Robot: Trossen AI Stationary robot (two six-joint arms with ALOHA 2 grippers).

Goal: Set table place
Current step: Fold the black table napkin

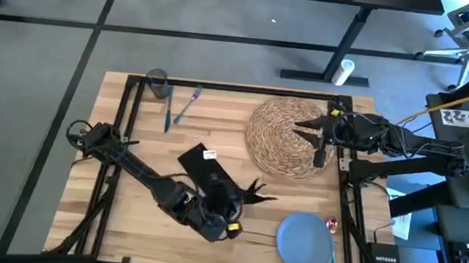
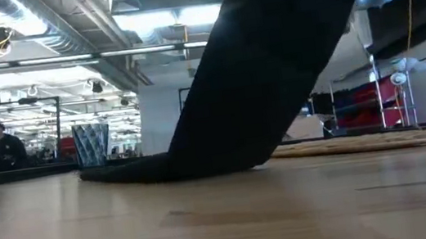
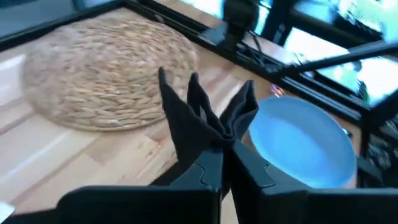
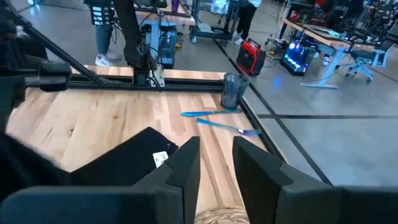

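Gripping one corner of the black napkin (image 1: 210,174), the left end effector (image 1: 250,191) sits near the front middle of the light wood surface (image 1: 124,224), its fingers (image 3: 208,168) pressed together on a bunched fold of cloth that sticks up between them in the left wrist view. The remaining cloth trails back across the boards, a small white tag showing on it; in the low view the lifted napkin (image 2: 270,54) rises as a dark slope from the boards.

The round woven straw placemat (image 1: 281,136) lies toward the far right of the surface. The right end effector (image 1: 307,131) hovers over its right part, fingers (image 4: 186,163) held apart with nothing between them.

The blue plate (image 1: 305,242) rests at the front right corner, apart from the placemat and just beside the left end effector. A spoon with a reddish bowl and a green handle lies along the plate's right edge, close to the black frame.

At the far left corner stands the small grey glass (image 1: 156,82). Beside it, two blue-teal utensils (image 1: 181,108) lie on the boards, their ends apart in the right wrist view; one is a fork (image 4: 225,126).
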